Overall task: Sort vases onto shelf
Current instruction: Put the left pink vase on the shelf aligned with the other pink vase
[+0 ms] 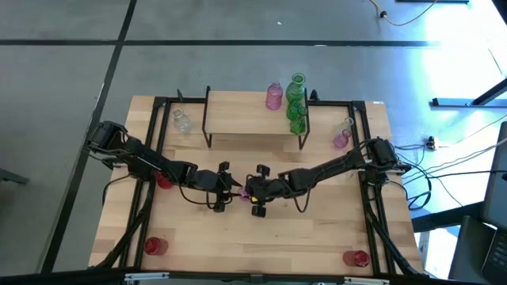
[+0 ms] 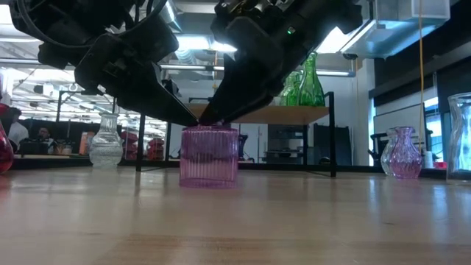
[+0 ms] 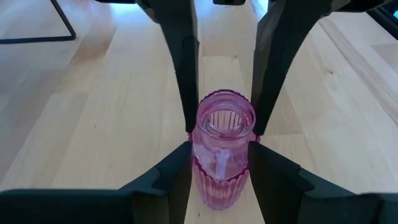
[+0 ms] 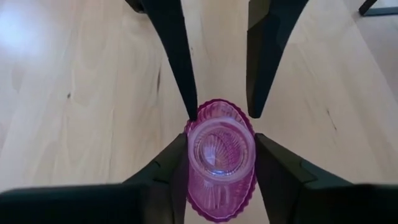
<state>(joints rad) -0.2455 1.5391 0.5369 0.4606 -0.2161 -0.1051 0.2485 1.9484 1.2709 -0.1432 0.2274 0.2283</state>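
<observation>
A short ribbed pink vase (image 1: 240, 193) stands upright on its base on the table's middle (image 2: 209, 154). My left gripper (image 1: 227, 188) comes at it from the left and my right gripper (image 1: 255, 192) from the right, and both pairs of fingers close on its upper part. The shelf (image 1: 253, 120) stands at the far side on thin black legs. It carries a pink vase (image 1: 273, 96) and several green vases (image 1: 297, 103). My left gripper pinches the pink vase's upper part (image 3: 198, 163) between its two fingers, slanting down from the table's left. The vase stands upright with its base on the table. My right gripper pinches the same vase just below the rim (image 4: 191, 163), one finger on each side, slanting down from the table's right. Its fingertips (image 3: 189, 124) meet the rim opposite my left fingers.
A clear vase (image 1: 181, 121) stands left of the shelf; a pink vase (image 1: 341, 139) and a clear one (image 1: 347, 125) stand to its right. Red vases sit under the left arm (image 1: 164, 180) and at the near corners (image 1: 154, 245) (image 1: 356, 257). Bare wood lies between the centre and the shelf.
</observation>
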